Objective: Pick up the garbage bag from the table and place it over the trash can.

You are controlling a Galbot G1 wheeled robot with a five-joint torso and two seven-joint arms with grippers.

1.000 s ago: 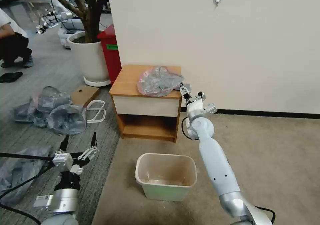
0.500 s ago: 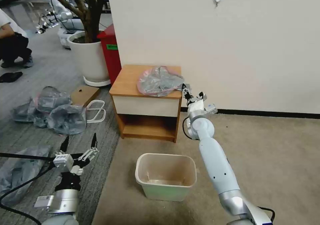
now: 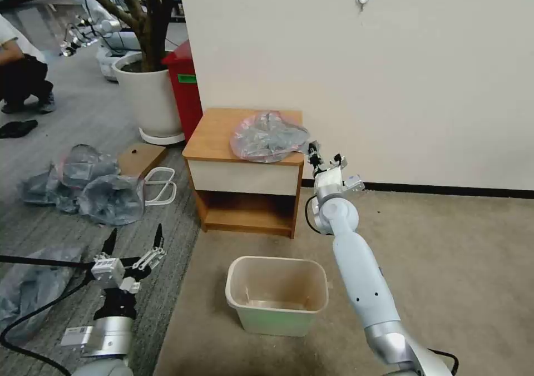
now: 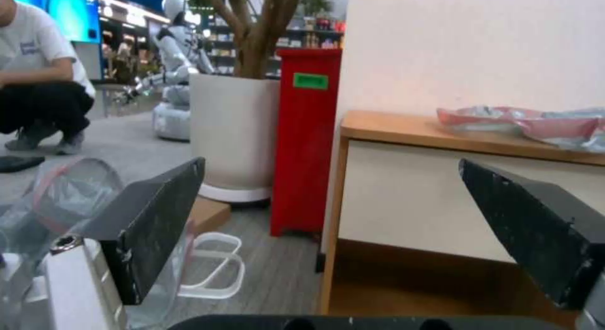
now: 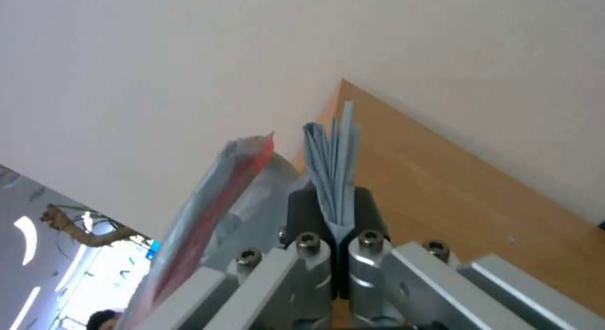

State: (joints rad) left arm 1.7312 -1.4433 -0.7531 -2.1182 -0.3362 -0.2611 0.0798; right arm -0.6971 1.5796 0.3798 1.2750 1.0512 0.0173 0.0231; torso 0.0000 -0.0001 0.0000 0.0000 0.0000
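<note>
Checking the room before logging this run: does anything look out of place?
Yes. Bulky grey plastic bags lie strewn on the floor left of the table. The trash can has no liner; the right end effector pinches the garbage bag at the table's edge.

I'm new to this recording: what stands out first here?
The right tool, shut on a corner of the garbage bag, at the right edge of the table. The empty trash can sits on the floor in front; the left tool hangs open, low on the left.
</note>
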